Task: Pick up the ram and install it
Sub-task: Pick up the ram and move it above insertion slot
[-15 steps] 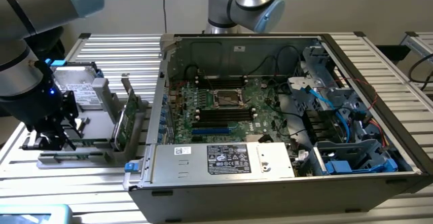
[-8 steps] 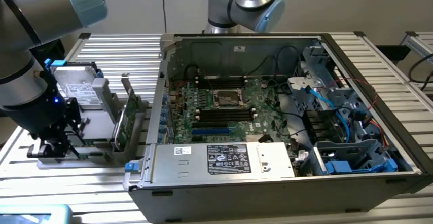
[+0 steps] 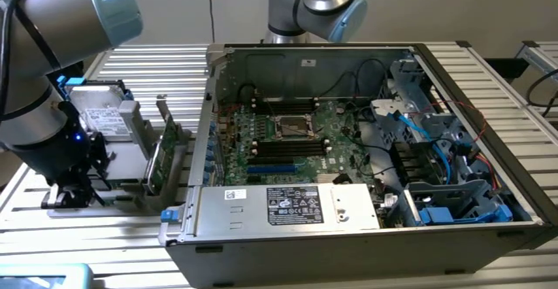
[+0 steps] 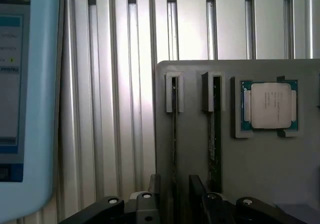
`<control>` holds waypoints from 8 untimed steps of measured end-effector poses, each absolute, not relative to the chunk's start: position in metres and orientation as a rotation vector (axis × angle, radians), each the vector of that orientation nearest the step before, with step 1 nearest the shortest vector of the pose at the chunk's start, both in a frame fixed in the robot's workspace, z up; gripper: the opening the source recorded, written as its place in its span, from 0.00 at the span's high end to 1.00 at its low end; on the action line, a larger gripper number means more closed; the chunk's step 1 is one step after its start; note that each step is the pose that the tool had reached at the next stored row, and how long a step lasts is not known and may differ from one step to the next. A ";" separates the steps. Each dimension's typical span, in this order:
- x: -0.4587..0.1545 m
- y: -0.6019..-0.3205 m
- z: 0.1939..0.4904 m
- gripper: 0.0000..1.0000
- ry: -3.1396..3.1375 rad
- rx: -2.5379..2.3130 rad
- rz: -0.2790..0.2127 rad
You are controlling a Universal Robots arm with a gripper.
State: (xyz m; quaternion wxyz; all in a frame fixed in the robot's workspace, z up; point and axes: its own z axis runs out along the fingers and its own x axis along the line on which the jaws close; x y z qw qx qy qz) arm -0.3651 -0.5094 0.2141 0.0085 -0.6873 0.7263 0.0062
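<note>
**Green stick between partly open claw fingers, not yet lifted**

The claw (image 4: 174, 196) hangs low over a grey holder plate (image 4: 250, 184) on the slatted table (image 4: 115, 84), with its fingers (image 4: 155, 191) partly open. The ram (image 4: 174, 134) stands on edge in a slot of that plate. It runs between the fingers and, as far as can be seen, touches neither.

The likeliest trouble is the second stick (image 4: 212, 134) in the neighbouring slot just beside it. One finger sits in the narrow gap between the two boards, so a small sideways error could knock or pinch the wrong one. A tilted or off-centre grip could also scrape the thin ram against the slot walls and jam it, or let it slip from the pads.

A processor (image 4: 270, 107) lies in its own pocket further along the plate, and a blue-framed screen (image 4: 25, 99) sits near the plate's edge. In the exterior view a hard drive (image 3: 100, 116) and an upright expansion card (image 3: 157, 158) share the holder. The card and the wall of the open computer case (image 3: 349, 256) stand between the claw and the motherboard (image 3: 301, 138), where loose cables crowd the board.
</note>
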 end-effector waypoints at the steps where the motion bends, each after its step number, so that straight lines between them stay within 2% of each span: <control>1: -0.365 -0.509 0.213 0.64 2.270 -2.149 0.022; 8: -0.365 -0.507 0.202 0.64 2.276 -2.154 0.033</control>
